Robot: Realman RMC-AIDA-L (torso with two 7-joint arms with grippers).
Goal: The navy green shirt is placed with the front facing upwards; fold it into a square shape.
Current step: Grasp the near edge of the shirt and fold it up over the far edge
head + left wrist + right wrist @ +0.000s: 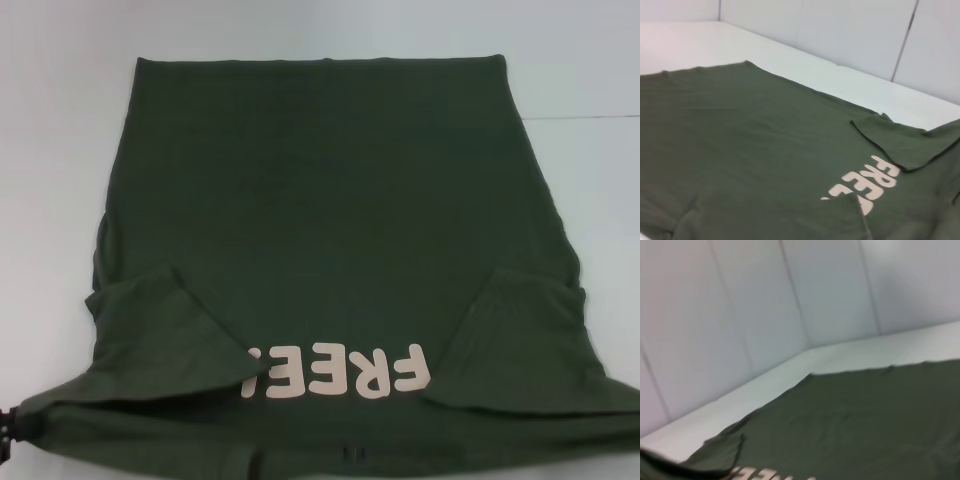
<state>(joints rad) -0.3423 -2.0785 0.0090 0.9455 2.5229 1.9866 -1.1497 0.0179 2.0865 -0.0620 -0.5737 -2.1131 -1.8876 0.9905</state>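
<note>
The navy green shirt lies front up on the white table, hem at the far end. Its cream "FREE!" letters are near me, partly covered. Both sleeves are folded inward: the left sleeve and the right sleeve. The near shoulder edge is raised as a stretched band across the front. My left gripper shows only as a dark tip at the left edge, where the band's corner runs into it. My right gripper is out of view. The shirt also shows in the left wrist view and the right wrist view.
Bare white table surrounds the shirt on the left, right and far side. White panel walls stand behind the table in the left wrist view and the right wrist view.
</note>
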